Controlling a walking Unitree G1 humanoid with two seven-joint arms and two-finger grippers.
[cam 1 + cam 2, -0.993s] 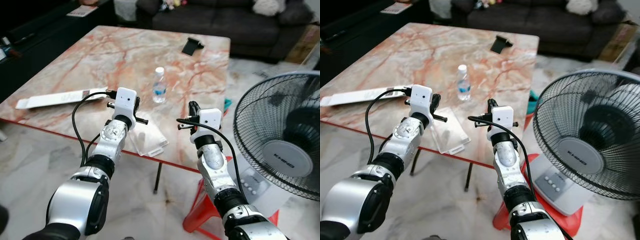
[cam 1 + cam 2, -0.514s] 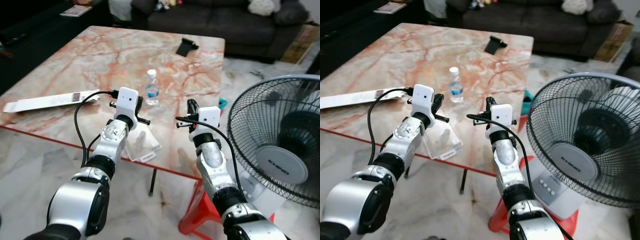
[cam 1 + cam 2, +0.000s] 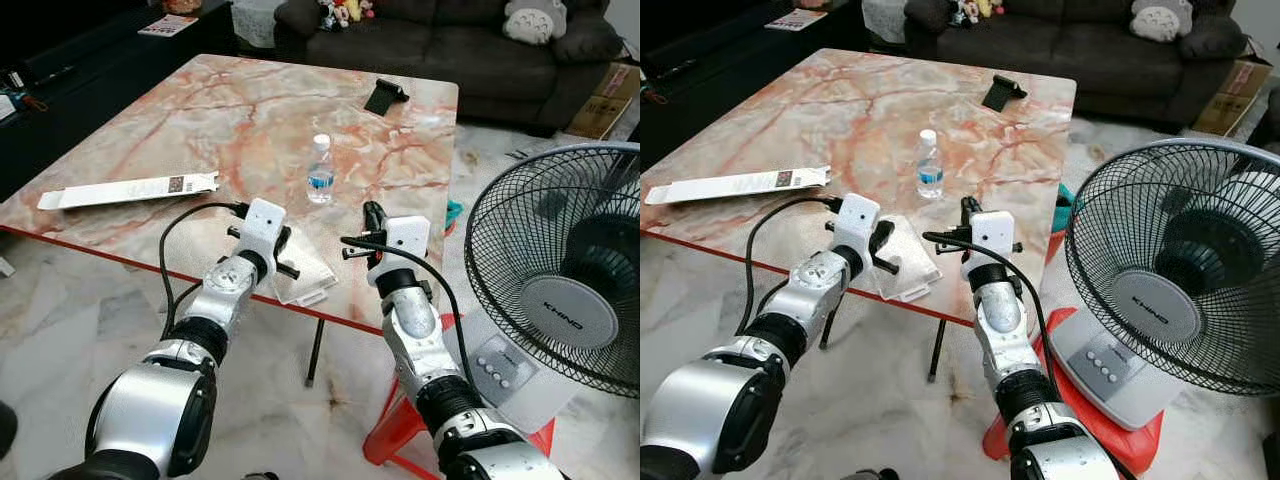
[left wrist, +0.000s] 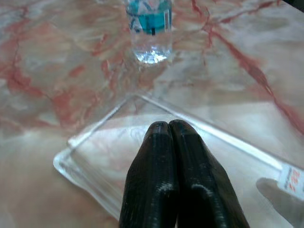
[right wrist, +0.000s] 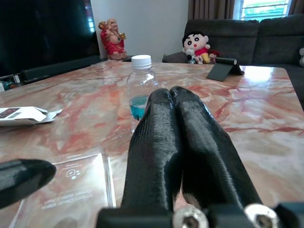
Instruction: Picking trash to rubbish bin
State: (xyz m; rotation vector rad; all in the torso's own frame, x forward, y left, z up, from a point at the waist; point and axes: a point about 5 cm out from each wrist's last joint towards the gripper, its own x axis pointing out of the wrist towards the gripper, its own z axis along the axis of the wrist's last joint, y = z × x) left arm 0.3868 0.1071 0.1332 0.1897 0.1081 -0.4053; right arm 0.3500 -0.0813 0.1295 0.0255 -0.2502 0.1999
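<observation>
Approach to trash pickup: both grippers, left gripper (image 4: pixel 169 130) and right gripper (image 5: pixel 176 102), fingers pressed together and holding nothing, hover at the marble table's (image 3: pixel 230 110) near edge, the left above a clear plastic package (image 3: pixel 305 275), the water bottle (image 3: pixel 320 170) upright just beyond.

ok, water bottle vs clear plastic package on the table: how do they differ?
The water bottle stands upright with a white cap and blue label; the clear plastic package lies flat. The bottle sits farther in on the table; the package lies at the near edge, under the left gripper, whose fingers are shut. Both are transparent and ungrasped.
</observation>
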